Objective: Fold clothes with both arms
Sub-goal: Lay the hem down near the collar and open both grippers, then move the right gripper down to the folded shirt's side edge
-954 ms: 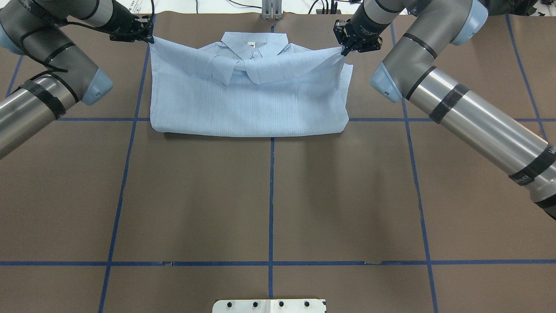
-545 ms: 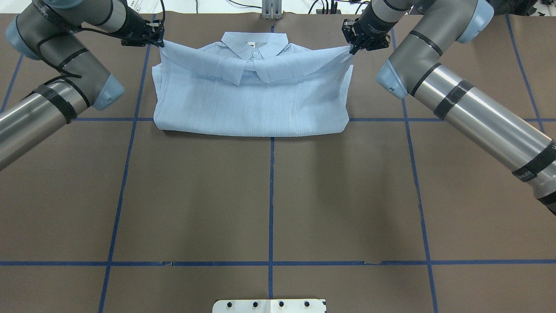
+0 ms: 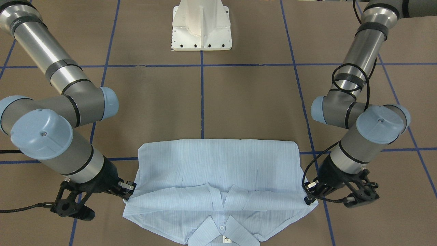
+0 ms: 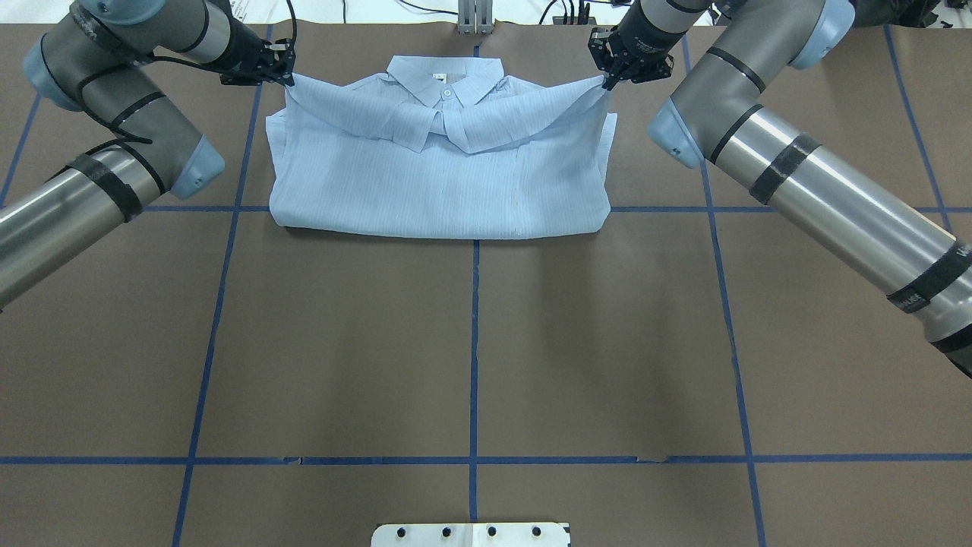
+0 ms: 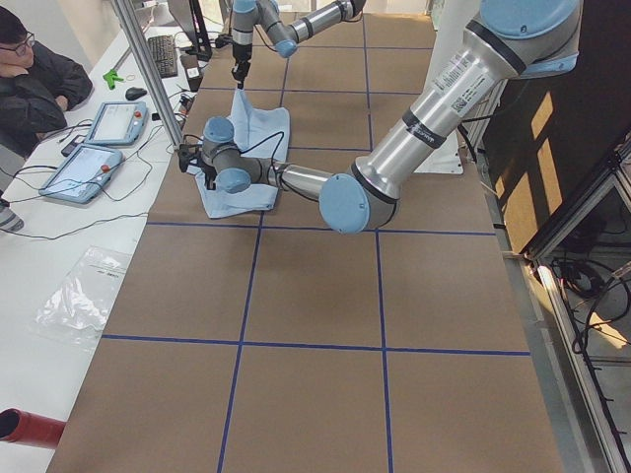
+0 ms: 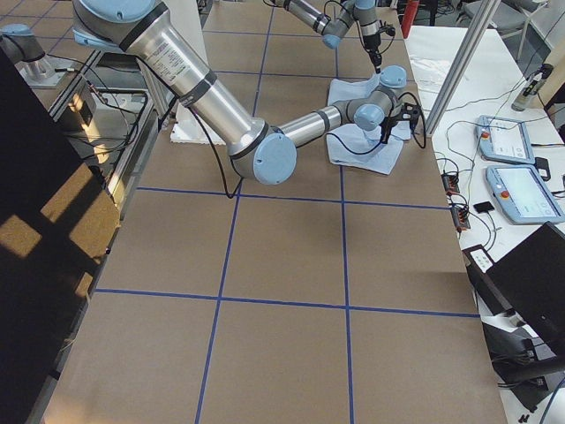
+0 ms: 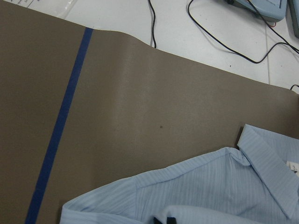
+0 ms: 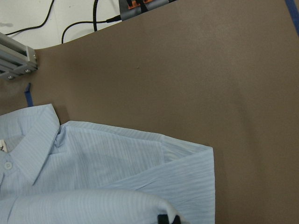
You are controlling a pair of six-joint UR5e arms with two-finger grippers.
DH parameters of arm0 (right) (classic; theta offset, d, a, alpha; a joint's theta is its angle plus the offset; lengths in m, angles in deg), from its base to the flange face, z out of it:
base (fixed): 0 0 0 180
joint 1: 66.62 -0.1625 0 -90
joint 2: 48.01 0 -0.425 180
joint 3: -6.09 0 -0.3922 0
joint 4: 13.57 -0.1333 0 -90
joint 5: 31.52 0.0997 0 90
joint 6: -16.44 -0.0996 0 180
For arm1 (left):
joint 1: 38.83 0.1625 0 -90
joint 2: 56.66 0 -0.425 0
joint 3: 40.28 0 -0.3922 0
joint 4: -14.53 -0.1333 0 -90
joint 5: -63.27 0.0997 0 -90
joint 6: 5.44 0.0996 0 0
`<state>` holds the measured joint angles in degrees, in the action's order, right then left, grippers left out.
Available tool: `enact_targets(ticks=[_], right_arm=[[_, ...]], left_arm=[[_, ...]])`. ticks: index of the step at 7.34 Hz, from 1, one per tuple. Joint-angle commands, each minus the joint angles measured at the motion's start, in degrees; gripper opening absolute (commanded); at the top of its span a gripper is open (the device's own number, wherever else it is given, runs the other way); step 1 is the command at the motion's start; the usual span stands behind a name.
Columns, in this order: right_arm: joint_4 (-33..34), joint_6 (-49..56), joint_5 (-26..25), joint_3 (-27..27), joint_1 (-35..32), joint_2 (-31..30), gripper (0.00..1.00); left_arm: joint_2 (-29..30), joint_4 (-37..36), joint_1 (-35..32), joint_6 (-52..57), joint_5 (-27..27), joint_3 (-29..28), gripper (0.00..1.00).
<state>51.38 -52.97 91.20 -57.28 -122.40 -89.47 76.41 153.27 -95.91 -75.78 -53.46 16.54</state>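
The counter (image 4: 471,342) is the biggest thing here, covered in brown and divided by blue tape lines (image 4: 473,342) into squares; my left arm (image 4: 68,213) and my right arm (image 4: 835,209) reach over it from both sides toward the far edge; the shirt (image 4: 440,178) lies on the far half of the counter, away from my white base (image 3: 201,25), folded into a wide rectangle and centred on the middle tape line, with its near folded edge flat on the counter; a top layer of the cloth is carried across the body of the shirt and hangs as a band between my two grippers, raised at both ends and sagging in the middle just below the collar (image 4: 444,80); my left gripper (image 4: 285,76) is clenched on one end of this band, and my right gripper (image 4: 607,80) is clenched on the other end, both near the shoulders of the shirt; the collar points to the far edge and lies flat; a small white button (image 4: 447,93) closes it; a little label (image 4: 439,76) shows inside the collar.
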Motion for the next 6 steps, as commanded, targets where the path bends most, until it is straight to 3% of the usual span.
enact_targets(ticks=[1, 3, 6], right_arm=[[-1.04, 0.07, -0.81, 0.00, 0.32, 0.06, 1.00], [-1.05, 0.33, -0.46, -0.69, 0.41, -0.64, 1.00], [-1.14, -0.19, -0.90, -9.20, 4.70, -8.71, 1.00]], left_arm=[[-0.17, 0.13, -0.31, -0.15, 0.01, 0.57, 1.00], [-1.74, 0.04, -1.72, 0.02, -0.34, 3.19, 1.00], [-7.98, -1.01, -2.07, -0.15, -0.60, 14.26, 1.00]])
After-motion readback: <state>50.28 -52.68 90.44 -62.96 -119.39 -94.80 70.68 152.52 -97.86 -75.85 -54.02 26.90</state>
